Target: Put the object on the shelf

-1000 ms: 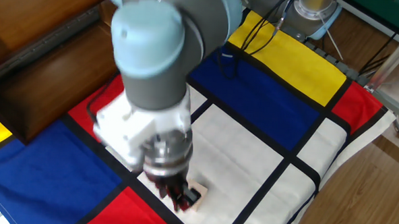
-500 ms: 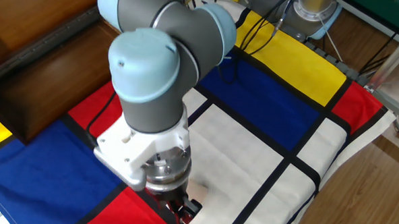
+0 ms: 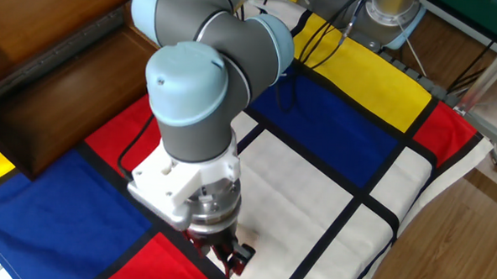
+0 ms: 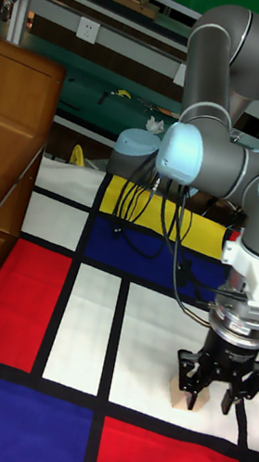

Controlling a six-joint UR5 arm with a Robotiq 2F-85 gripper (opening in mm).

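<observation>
**Ana:** Shifting down since half a second ago, the big grey-and-blue arm [image 3: 195, 112] is barely moving sideways while its wrist stays low over the white patch. No writing or brand marks readable anywhere.

**Ben:** Largest first, then: the dark brown shelf [image 4: 1, 153] stands along the left edge, well apart from the action. The colour-block tablecloth [image 3: 350, 127] covers the table.

**Ana:** And the gripper [image 4: 214, 384]?

**Ben:** Fingers spread apart, the left one in front of the pale wooden block [image 4: 184, 398], which sits on the white square by the black stripe. Whether the left fingertip touches it, I cannot tell. From the fixed view, the gripper hides the block only partly.
</observation>
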